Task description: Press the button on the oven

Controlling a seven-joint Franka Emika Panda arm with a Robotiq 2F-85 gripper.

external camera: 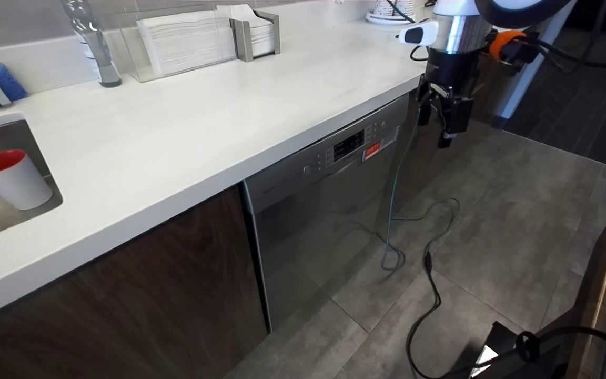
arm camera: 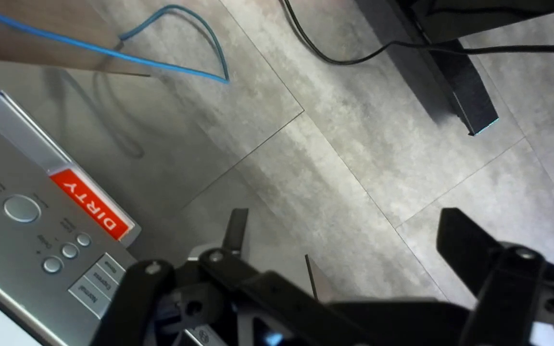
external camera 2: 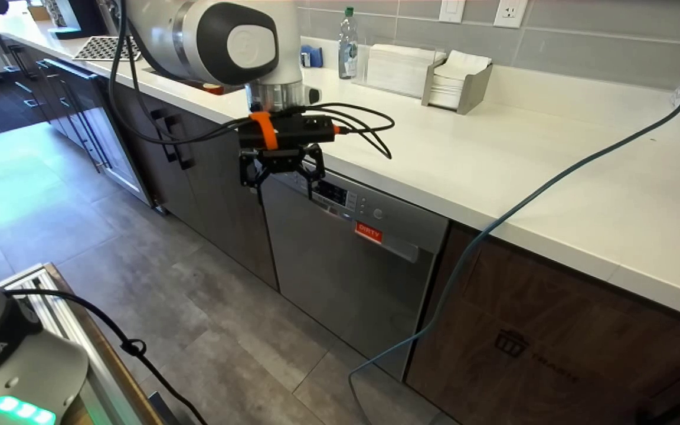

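The dishwasher [external camera: 324, 231] is the built-in appliance with a steel front under the counter; it also shows in an exterior view [external camera 2: 340, 271]. Its top strip holds a dark display [external camera: 349, 145] and a red DIRTY label [external camera 2: 369, 232]. In the wrist view, a large round button [arm camera: 22, 208], smaller round buttons [arm camera: 69, 250] and labelled rectangular keys [arm camera: 96, 283] lie at the left. My gripper [arm camera: 342, 211] is open and empty, fingers pointing down, over the floor in front of the dishwasher. In an exterior view the gripper [external camera 2: 285, 196] overlaps the display's left end. The gripper hides part of the panel in the wrist view.
The white countertop [external camera: 177, 126] overhangs the dishwasher. It carries a bottle [external camera: 92, 45] and a napkin holder [external camera 2: 474, 88]. A cup [external camera: 16, 179] stands in the sink. A blue cable [external camera 2: 493, 227] hangs across the front. Wooden cabinets [external camera 2: 552, 330] flank the dishwasher.
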